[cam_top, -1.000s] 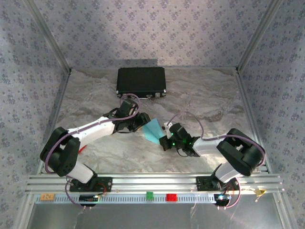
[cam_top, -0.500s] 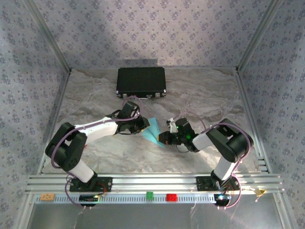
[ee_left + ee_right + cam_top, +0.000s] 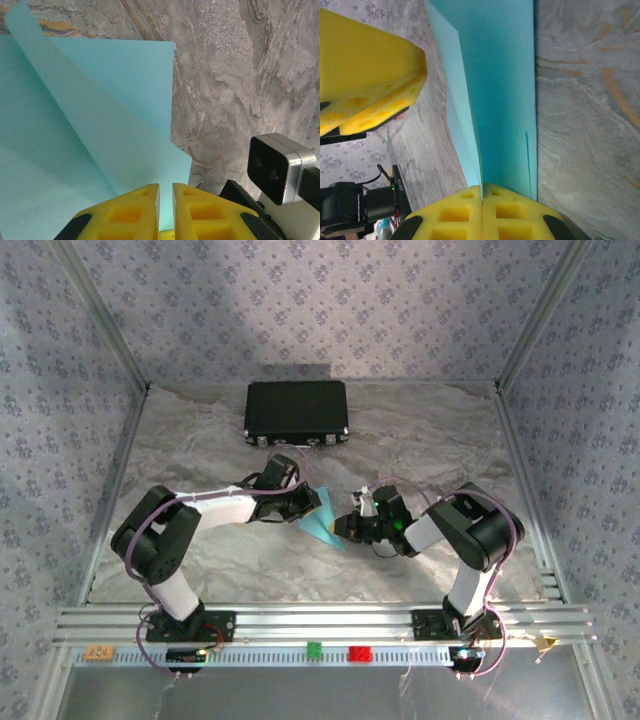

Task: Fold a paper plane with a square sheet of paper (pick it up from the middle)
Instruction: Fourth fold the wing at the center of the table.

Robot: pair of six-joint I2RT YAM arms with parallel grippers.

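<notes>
From above: the blue paper sheet (image 3: 322, 522), part-folded, sits mid-table between the arms, with the left gripper (image 3: 308, 506) at its left edge and the right gripper (image 3: 343, 528) at its right.

Left wrist: the yellow fingers (image 3: 130, 205) are nearly together, just a sliver of gap, hovering over the sheet.

Right wrist: the jaws are pressed flat together on the sheet's edge.

For a clean crease, anchor with the right pinch and draw the left along the fold line. No sideways tug, since thin paper skews or tears.
</notes>
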